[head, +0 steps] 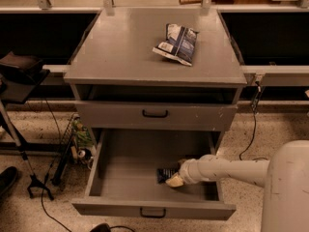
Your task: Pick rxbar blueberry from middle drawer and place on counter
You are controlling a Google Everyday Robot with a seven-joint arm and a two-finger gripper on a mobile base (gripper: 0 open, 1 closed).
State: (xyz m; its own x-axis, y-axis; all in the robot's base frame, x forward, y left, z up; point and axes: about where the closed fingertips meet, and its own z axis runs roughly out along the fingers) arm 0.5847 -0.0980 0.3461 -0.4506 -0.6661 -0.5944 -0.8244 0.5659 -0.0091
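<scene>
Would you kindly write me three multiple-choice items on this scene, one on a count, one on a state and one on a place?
1. How many things lie on the counter?
A. None. B. One. C. Three.
2. How does the upper drawer stand?
A. Shut. B. Pulled fully out. C. Removed.
3. Where is the gripper?
A. Over the counter. B. Inside the middle drawer, beside the rxbar blueberry. C. At the upper drawer's handle.

Answers: B, only the snack bag lies there; A, its front sits back in the cabinet while the drawer below juts out; B, the arm reaches into the open tray next to the dark bar.
</scene>
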